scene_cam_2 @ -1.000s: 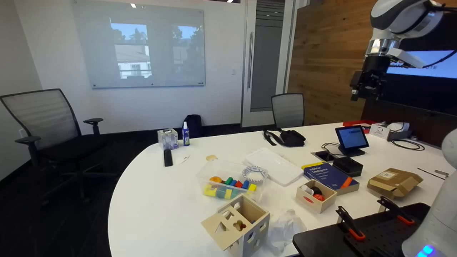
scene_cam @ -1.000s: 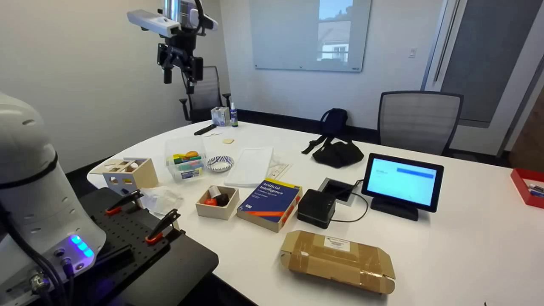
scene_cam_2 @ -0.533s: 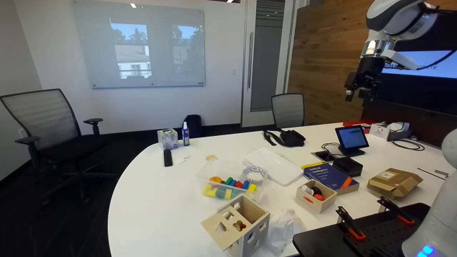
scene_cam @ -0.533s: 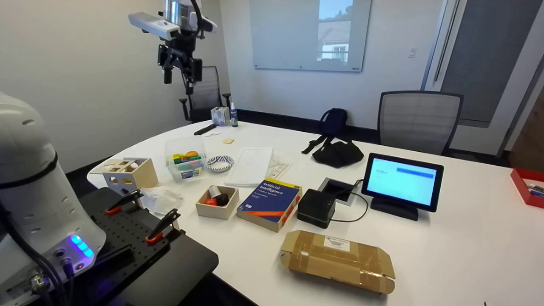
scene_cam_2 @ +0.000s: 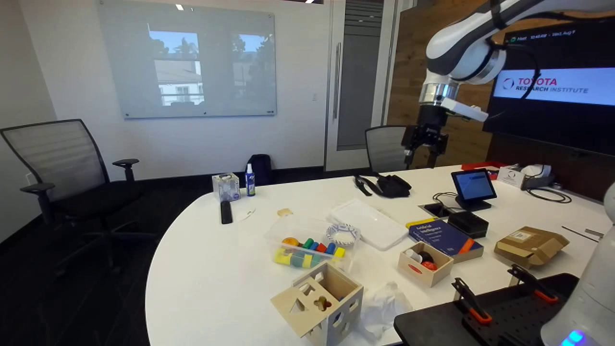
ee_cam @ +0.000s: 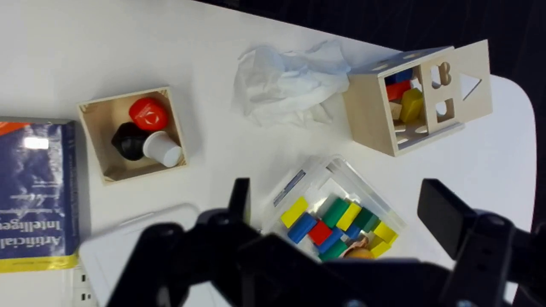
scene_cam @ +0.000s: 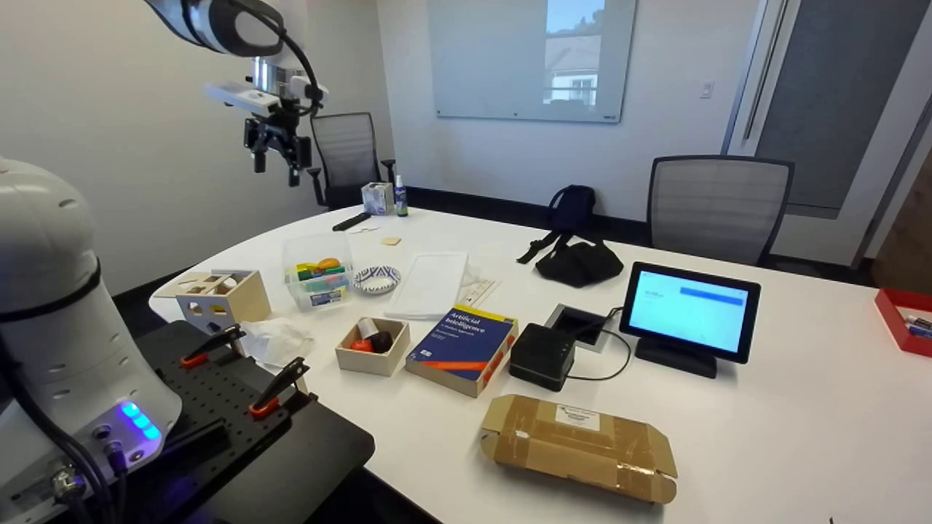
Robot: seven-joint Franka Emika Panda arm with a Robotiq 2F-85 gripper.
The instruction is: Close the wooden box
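One partly open wooden box (ee_cam: pixel 371 115) stands lower than my gripper (scene_cam: pixel 277 173), well apart from it, its lid (ee_cam: pixel 455 90) jutting past one side. My fingers (ee_cam: pixel 441 213) are spread; lower down, between them in the wrist view, sits a plastic bin (ee_cam: pixel 367 187) of blocks (ee_cam: pixel 335 212). A book (ee_cam: pixel 34 170) lies below me too.

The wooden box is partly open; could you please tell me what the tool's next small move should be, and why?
I would probably lower the tool toward the outer edge of the lid, ready to push inward: it juts past the wooden box, leaving blocks exposed inside, and the tool hangs high above the table.
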